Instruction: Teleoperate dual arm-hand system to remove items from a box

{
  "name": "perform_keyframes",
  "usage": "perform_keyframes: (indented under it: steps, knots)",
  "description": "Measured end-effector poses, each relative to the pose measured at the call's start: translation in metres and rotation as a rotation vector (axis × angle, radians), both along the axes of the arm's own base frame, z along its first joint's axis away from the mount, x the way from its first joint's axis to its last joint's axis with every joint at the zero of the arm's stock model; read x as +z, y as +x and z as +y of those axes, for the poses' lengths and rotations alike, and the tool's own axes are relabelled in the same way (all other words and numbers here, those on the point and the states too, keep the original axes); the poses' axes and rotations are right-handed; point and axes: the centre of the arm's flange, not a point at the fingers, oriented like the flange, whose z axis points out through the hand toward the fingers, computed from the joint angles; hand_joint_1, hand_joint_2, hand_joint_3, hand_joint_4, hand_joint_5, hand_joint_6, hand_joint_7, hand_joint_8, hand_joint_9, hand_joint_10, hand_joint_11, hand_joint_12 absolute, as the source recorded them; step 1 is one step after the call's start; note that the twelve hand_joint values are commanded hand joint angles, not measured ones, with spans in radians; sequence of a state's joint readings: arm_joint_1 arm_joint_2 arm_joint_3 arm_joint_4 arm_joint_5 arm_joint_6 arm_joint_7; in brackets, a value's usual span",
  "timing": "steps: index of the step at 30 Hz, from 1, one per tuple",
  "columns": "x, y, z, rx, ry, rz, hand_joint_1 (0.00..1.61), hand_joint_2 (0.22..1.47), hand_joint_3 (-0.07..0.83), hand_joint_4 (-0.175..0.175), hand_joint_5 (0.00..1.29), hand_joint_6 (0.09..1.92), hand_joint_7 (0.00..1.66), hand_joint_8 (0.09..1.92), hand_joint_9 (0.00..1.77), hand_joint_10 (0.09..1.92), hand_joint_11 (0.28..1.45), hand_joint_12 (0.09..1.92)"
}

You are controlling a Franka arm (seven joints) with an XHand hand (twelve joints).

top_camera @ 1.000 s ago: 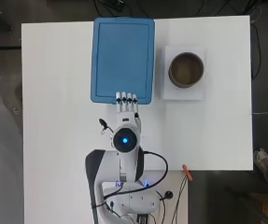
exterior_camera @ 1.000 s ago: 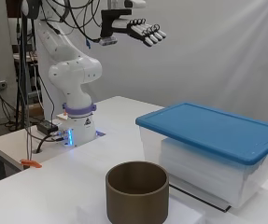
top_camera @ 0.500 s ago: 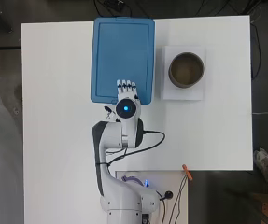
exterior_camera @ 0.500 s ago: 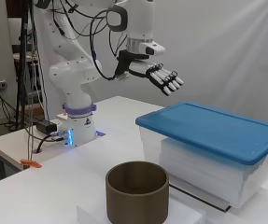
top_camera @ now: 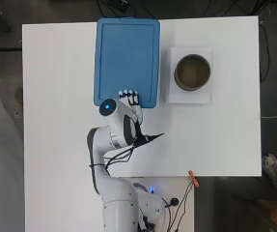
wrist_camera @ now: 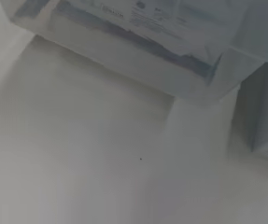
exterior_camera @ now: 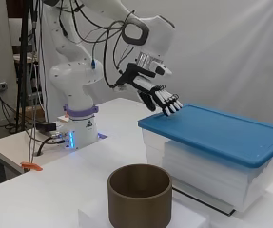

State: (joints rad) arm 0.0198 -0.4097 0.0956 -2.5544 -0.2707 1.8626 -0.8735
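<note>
I have the hand (exterior_camera: 157, 95) above the near end of the blue lid (top_camera: 127, 58), fingers extended, holding nothing. The clear storage box (exterior_camera: 207, 173) sits closed along the tabletop's far edge; nothing removed yet.

My wrist view blurred, box (wrist_camera: 138, 42) cut off at its edge, blue lid (top_camera: 127, 58) out of sight
</note>
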Motion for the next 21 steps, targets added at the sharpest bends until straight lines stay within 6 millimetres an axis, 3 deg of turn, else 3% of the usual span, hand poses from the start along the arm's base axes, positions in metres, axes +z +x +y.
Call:
perform_keyframes:
  steps: [7,12,16,19,20,21]
  knots:
    - [-0.009,-0.013,0.005,0.089,-0.119,-0.131,0.55,0.87,0.004,0.000,0.01,0.09,0.06,0.09,0.19,0.09,0.34,0.09]
    - [0.001,-0.002,0.011,0.163,-0.125,-0.183,0.55,0.89,0.011,-0.003,0.03,0.09,0.05,0.09,0.17,0.09,0.33,0.09]
    - [-0.002,0.012,0.016,0.185,-0.128,-0.180,0.55,0.90,0.012,-0.001,0.05,0.09,0.04,0.09,0.15,0.09,0.32,0.09]
    - [-0.014,0.019,0.018,0.212,-0.133,-0.154,0.56,0.91,0.008,0.010,0.14,0.09,0.07,0.09,0.16,0.09,0.32,0.09]
    - [-0.015,0.021,0.018,0.232,-0.130,-0.148,0.85,1.00,0.003,-0.056,0.38,0.47,0.37,0.40,0.46,0.37,0.49,0.09]
    - [-0.015,0.023,0.018,0.251,-0.126,-0.146,1.00,1.10,0.007,-0.049,0.55,0.84,0.54,0.89,0.65,0.87,0.59,0.32]
